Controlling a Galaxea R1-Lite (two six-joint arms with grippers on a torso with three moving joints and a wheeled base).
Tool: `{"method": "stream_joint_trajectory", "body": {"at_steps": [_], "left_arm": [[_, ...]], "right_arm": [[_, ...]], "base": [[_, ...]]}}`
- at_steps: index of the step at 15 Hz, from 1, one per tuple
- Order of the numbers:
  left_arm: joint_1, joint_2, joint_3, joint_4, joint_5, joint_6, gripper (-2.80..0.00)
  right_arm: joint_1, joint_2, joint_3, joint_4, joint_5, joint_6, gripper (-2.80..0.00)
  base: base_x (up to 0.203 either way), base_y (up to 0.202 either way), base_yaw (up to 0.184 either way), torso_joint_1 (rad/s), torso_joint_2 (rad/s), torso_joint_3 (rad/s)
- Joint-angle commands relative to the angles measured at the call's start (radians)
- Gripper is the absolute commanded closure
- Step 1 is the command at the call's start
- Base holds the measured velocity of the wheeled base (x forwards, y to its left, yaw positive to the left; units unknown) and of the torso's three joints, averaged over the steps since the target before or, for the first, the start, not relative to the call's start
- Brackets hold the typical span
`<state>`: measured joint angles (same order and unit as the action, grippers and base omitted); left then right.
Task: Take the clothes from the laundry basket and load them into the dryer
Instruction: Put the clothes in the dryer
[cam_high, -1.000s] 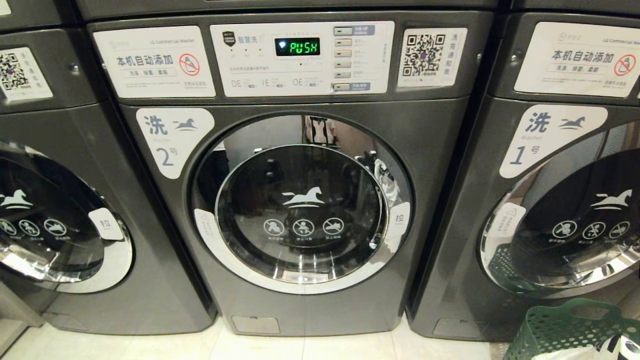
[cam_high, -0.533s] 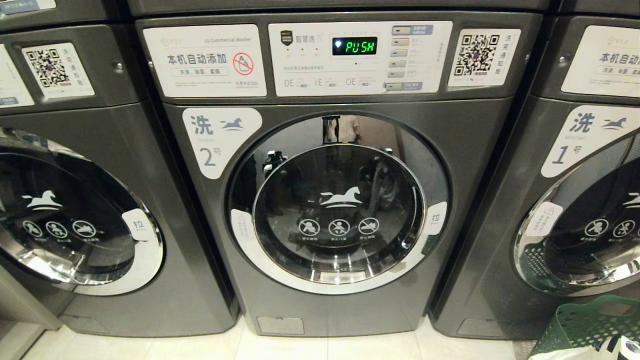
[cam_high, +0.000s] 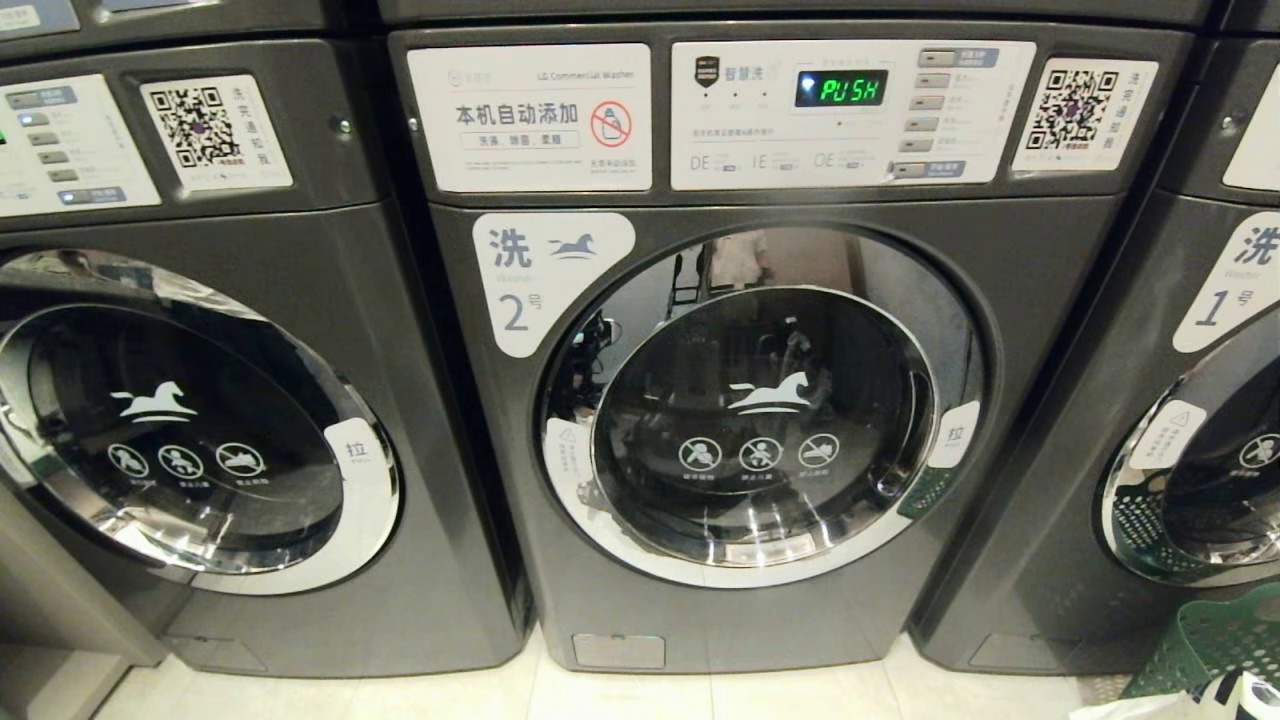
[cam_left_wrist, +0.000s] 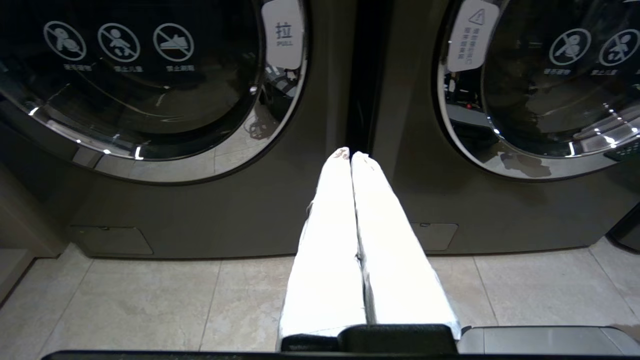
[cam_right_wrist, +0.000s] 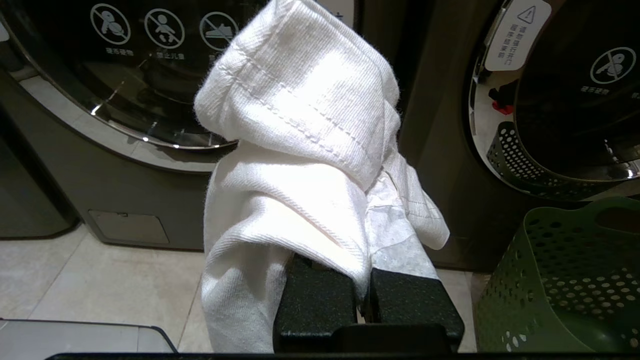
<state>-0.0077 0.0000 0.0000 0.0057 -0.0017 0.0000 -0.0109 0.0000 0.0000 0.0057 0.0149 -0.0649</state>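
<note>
The dryer, a dark grey machine marked 2 (cam_high: 760, 440), faces me with its round door shut; the right wrist view shows that door (cam_right_wrist: 150, 75) too. My right gripper (cam_right_wrist: 365, 200) is shut on a white knitted garment (cam_right_wrist: 300, 125) that drapes over its fingers and hides the tips, held low before the gap between machines 2 and 1. The green laundry basket (cam_high: 1215, 640) stands on the floor at the lower right, close beside that gripper (cam_right_wrist: 565, 280), with no clothes to be seen in it. My left gripper (cam_left_wrist: 351, 155) is shut on nothing, pointing at the gap left of the dryer.
Like machines flank the dryer, one at the left (cam_high: 200, 440) and machine 1 (cam_high: 1200, 480) at the right, both doors shut. Pale floor tiles (cam_left_wrist: 150, 300) run along the machines' fronts. The dryer's display (cam_high: 840, 88) reads PUSH.
The whole head view has shifted: the machines and the basket sit further right in the picture, so the camera has moved leftward. Both arms stay still.
</note>
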Motion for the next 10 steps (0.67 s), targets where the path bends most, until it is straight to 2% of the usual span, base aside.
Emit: {"method": "stream_joint_trajectory", "body": {"at_steps": [1, 3, 10], "left_arm": [[0.0, 0.0, 0.0, 0.0, 0.0, 0.0, 0.0], [0.0, 0.0, 0.0, 0.0, 0.0, -0.001, 0.0], [0.0, 0.0, 0.0, 0.0, 0.0, 0.0, 0.0]], "right_arm": [[0.0, 0.002, 0.0, 0.0, 0.0, -0.001, 0.0], [0.0, 0.002, 0.0, 0.0, 0.0, -0.001, 0.0], [0.0, 0.002, 0.0, 0.0, -0.001, 0.004, 0.0]], "base": [[0.0, 0.189, -0.001, 0.006, 0.01, 0.002], [0.0, 0.119, -0.002, 0.003, 0.0, 0.004], [0.0, 0.0, 0.0, 0.0, 0.0, 0.0]]}}
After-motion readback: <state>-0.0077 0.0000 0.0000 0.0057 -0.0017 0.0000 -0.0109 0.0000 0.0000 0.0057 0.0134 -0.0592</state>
